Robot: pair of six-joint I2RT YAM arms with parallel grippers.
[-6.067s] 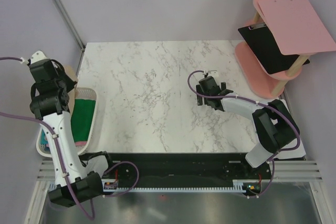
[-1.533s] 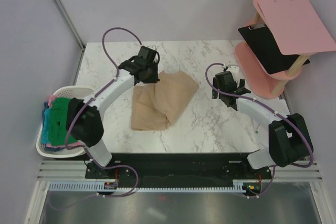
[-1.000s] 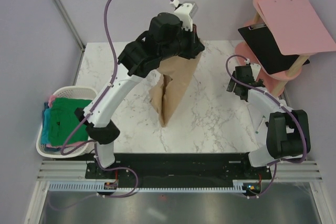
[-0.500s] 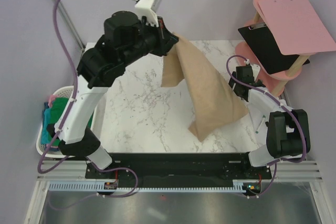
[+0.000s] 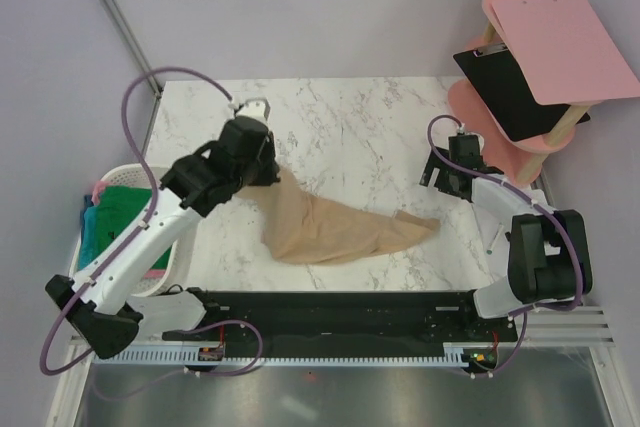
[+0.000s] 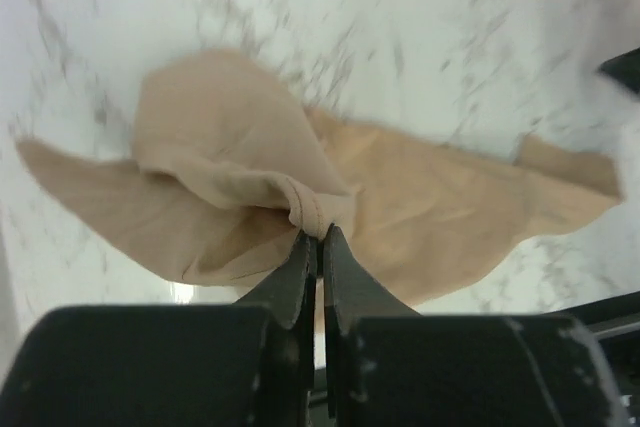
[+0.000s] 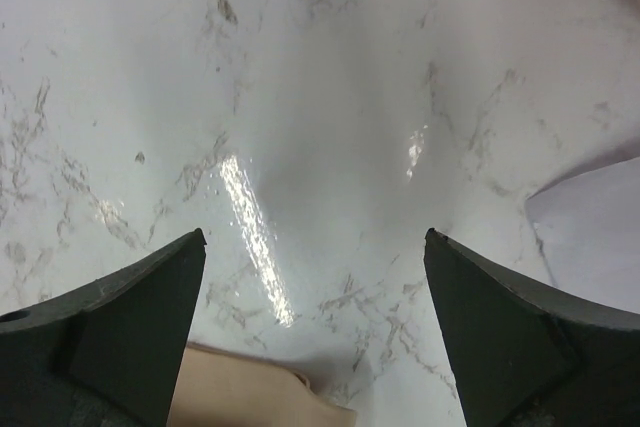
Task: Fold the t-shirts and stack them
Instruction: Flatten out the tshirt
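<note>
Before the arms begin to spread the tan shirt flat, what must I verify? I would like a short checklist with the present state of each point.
1. Hold: ok, the left gripper is shut on a fold of the tan shirt.
2. Other arm free: ok, the right gripper is open, with nothing between its fingers.
3. Shirt flat: not ok, it is bunched and wrinkled.
4. Shirt wholly on the table: ok.
5. Part held, hem or collar: cannot tell.
6. Shirt corner under the right gripper: not ok, only a cloth edge shows at the bottom of its wrist view.
</note>
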